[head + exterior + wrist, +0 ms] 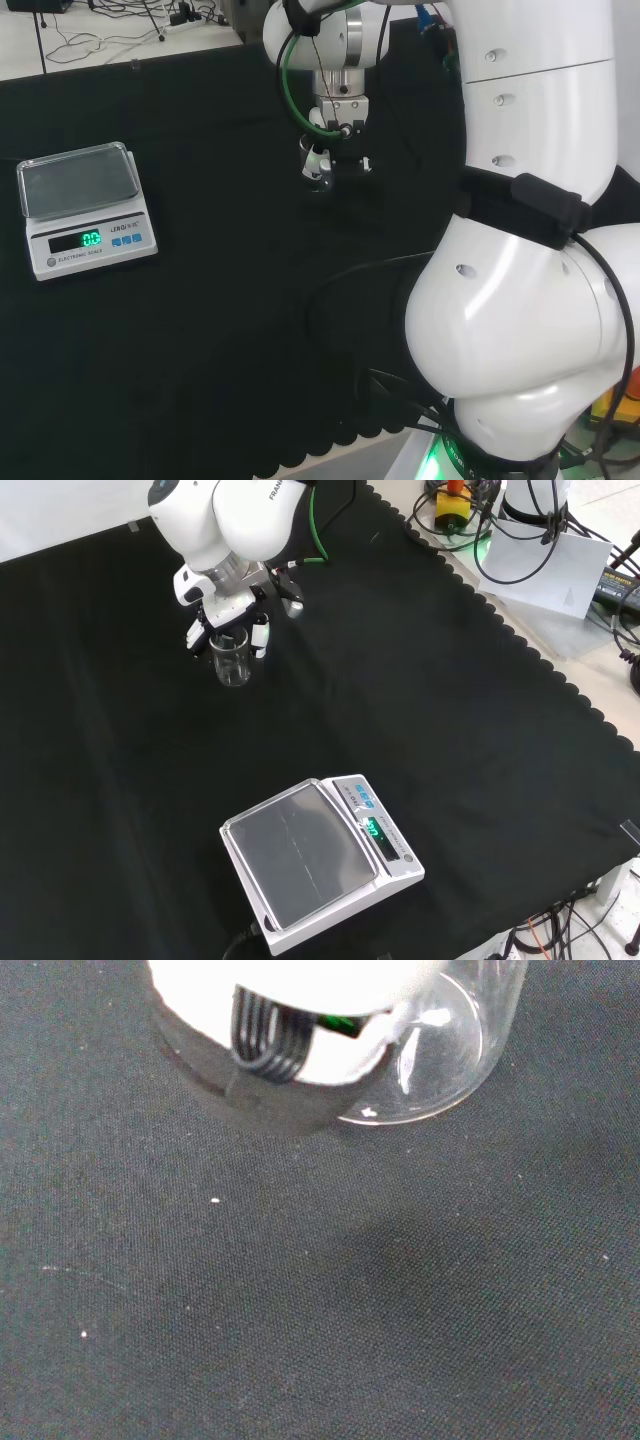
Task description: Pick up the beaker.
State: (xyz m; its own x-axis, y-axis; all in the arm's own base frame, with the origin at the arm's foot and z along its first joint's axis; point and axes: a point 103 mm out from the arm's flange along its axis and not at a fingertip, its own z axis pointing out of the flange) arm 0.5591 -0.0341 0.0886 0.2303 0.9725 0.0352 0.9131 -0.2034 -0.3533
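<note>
The beaker (pixel 231 660) is a small clear glass, upright, near the cloth's far left in the front view. The hand (pixel 232 608) comes down on it from above, and its fingers (pixel 262 635) reach down both sides of the glass and close round its upper part. In the head view the hand (pixel 335 150) hangs below the wrist at the middle top, with the beaker (pixel 318 181) just showing under it. In the wrist view the beaker's round base (pixel 450 1055) is close by, with a black ribbed finger pad (pixel 268 1038) against it. I cannot tell whether the base still touches the cloth.
A white digital scale (pixel 320 860) with a flat pan stands in the near middle of the front view, at the left in the head view (pixel 85 205). The arm's big white links (pixel 530 250) take up the head view's right. Cables and gear (pixel 520 530) lie beyond the cloth's scalloped edge.
</note>
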